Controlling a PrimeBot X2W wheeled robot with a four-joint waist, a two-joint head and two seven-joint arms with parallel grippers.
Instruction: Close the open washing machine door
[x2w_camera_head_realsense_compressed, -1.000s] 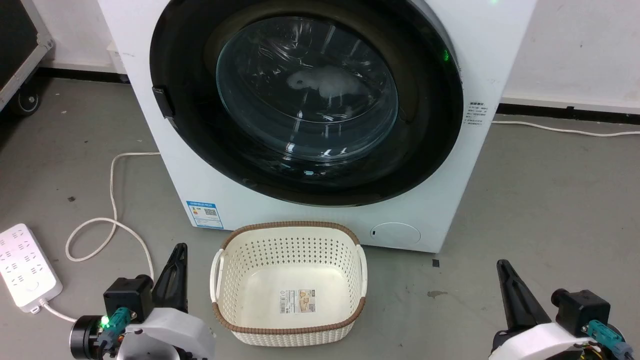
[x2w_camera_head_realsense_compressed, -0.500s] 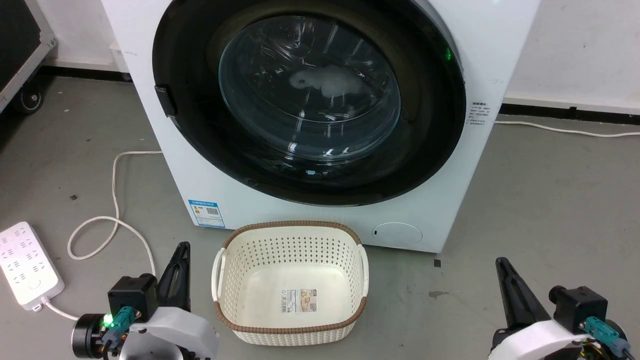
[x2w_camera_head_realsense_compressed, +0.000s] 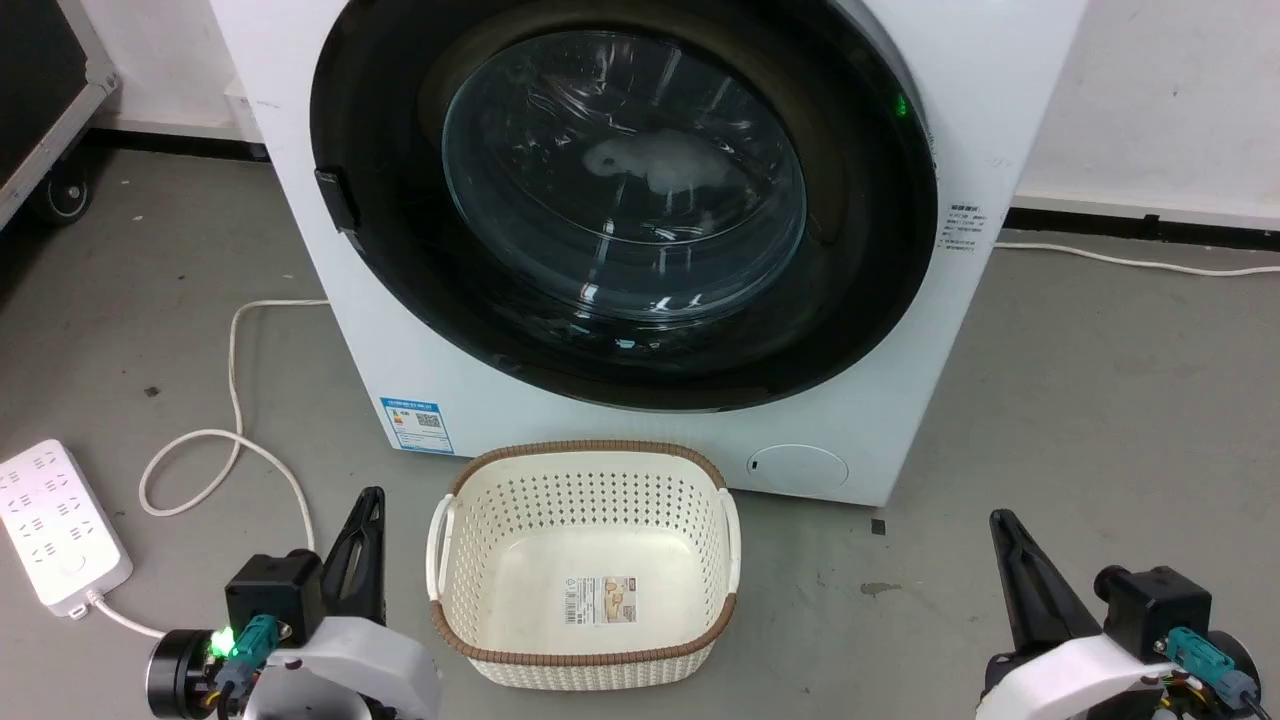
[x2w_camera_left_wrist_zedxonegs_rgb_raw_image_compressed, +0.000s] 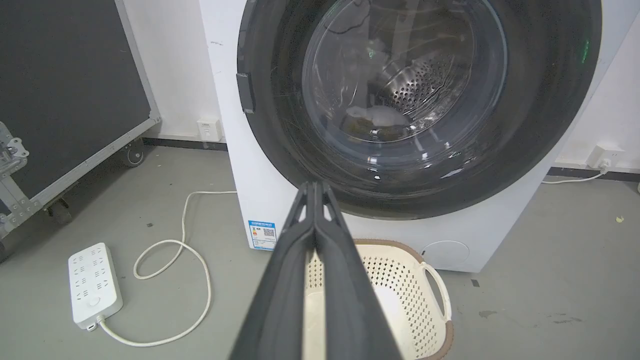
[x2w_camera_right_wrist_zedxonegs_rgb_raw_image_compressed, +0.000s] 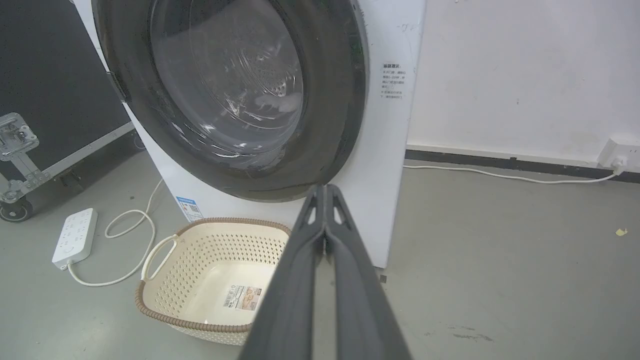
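The washing machine door (x2w_camera_head_realsense_compressed: 380, 250), a glossy black ring around a bulging glass window (x2w_camera_head_realsense_compressed: 620, 180), lies flat against the front of the white washing machine (x2w_camera_head_realsense_compressed: 400, 370). Through the glass I see something pale in the drum. My left gripper (x2w_camera_head_realsense_compressed: 372, 495) is low at the left of the cream basket, shut and holding nothing, well short of the door. My right gripper (x2w_camera_head_realsense_compressed: 1000, 516) is low at the right, also shut with nothing in it. In the left wrist view the shut gripper (x2w_camera_left_wrist_zedxonegs_rgb_raw_image_compressed: 315, 186) points at the door (x2w_camera_left_wrist_zedxonegs_rgb_raw_image_compressed: 280, 125). In the right wrist view the gripper (x2w_camera_right_wrist_zedxonegs_rgb_raw_image_compressed: 325, 188) points at the door's lower edge (x2w_camera_right_wrist_zedxonegs_rgb_raw_image_compressed: 125, 75).
A cream perforated basket (x2w_camera_head_realsense_compressed: 580, 446) stands on the grey floor just before the machine, between my arms. A white power strip (x2w_camera_head_realsense_compressed: 60, 525) and its looped cord (x2w_camera_head_realsense_compressed: 230, 400) lie at the left. A black wheeled case (x2w_camera_head_realsense_compressed: 40, 80) stands at the far left.
The whole head picture has drifted slightly right, so the camera has moved. The door stays flat on the machine and both grippers stay shut.
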